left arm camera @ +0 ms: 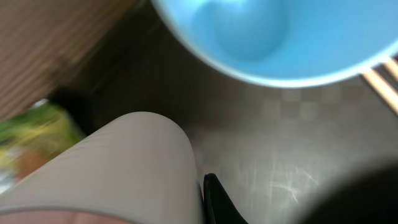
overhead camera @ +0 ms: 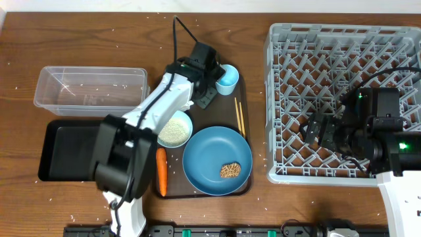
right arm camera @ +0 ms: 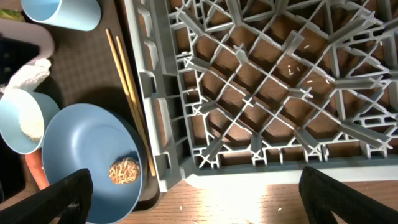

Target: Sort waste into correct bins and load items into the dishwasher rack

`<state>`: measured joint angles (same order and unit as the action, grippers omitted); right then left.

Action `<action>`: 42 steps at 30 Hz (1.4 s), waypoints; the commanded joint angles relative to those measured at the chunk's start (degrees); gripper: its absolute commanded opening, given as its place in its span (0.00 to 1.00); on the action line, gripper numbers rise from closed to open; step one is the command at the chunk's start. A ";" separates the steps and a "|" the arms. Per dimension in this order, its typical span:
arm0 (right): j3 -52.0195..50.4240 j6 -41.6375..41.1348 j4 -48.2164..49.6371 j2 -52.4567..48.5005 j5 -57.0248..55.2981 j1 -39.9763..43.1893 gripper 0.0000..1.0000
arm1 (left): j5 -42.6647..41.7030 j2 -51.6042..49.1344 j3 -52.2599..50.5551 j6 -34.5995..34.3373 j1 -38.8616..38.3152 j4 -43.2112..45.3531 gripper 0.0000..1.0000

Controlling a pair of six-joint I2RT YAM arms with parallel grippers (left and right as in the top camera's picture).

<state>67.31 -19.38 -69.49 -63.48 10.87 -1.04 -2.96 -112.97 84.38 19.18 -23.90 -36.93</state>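
Observation:
My left gripper [overhead camera: 202, 79] is at the back of the brown serving tray, shut on the wall of the pinkish-white cup [left arm camera: 124, 168]; one black finger [left arm camera: 214, 202] presses the cup's side. The light blue cup [overhead camera: 227, 79] stands just right of it. The yellow snack wrapper [left arm camera: 31, 137] lies beside the cup. The light blue bowl [overhead camera: 174, 130] holds rice. The blue plate [overhead camera: 210, 155] carries a brown chunk [overhead camera: 229, 171]. A carrot [overhead camera: 161, 171] and chopsticks [overhead camera: 240, 117] lie on the tray. My right gripper [overhead camera: 316, 130] is open and empty over the grey rack [overhead camera: 279, 99].
The clear tub [overhead camera: 43, 89] and the black tray [overhead camera: 66, 151] sit at the left. A crumpled napkin [right arm camera: 31, 73] lies by the bowl. Rice grains are scattered over the wooden table. The brown serving tray [overhead camera: 214, 115] sits close beside the rack's left wall.

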 commanded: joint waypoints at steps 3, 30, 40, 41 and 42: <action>1.03 -0.07 0.31 -0.17 0.07 -0.11 0.99 | 0.50 11.06 1.16 -7.48 0.04 -5.51 0.06; 1.05 17.40 39.26 1.22 71.89 -1.33 0.79 | -79.17 39.39 1.16 -14.19 3.91 -1.55 0.06; 1.05 22.18 40.65 1.22 77.46 -5.73 0.84 | -87.03 39.39 1.16 -15.45 3.89 2.82 0.06; 1.05 22.58 40.68 1.22 77.46 -6.21 0.84 | -87.03 39.39 1.16 -15.47 3.89 2.82 0.06; 1.05 22.69 40.87 1.25 77.46 -6.49 0.84 | -87.03 39.39 1.14 -15.45 3.89 2.82 0.06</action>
<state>67.55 0.95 -28.86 -62.72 85.45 -6.26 -87.09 -73.63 84.55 4.43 -20.25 -34.39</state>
